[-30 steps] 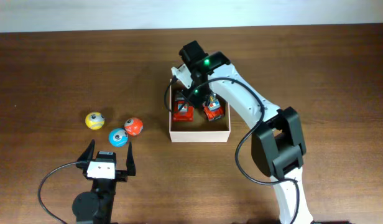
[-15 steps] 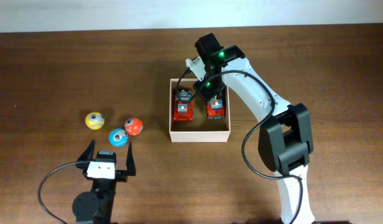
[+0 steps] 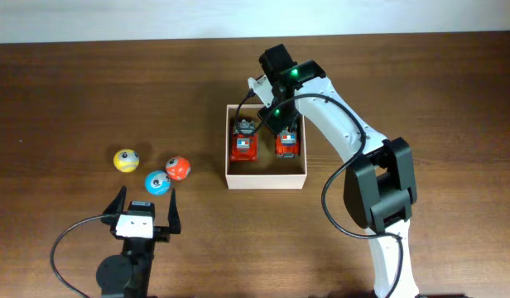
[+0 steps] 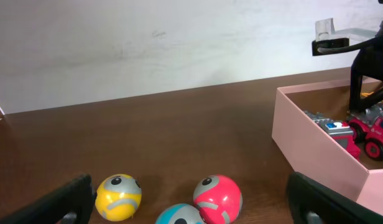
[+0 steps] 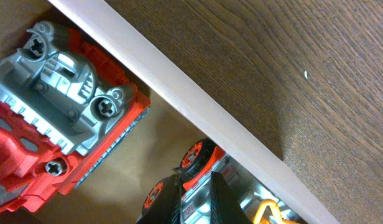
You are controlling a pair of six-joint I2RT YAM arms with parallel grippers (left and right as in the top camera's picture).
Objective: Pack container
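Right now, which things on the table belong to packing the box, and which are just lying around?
Part of the job: box; left truck and right truck, both inside it; right hand, shut on the right truck.

Probably just lying about: yellow ball, blue ball, red ball, all on the table left of the box.

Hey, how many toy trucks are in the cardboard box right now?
2. The left red truck sits in the left half of the box. The right red truck sits in the right half, partly under the right gripper, which could hide something small.
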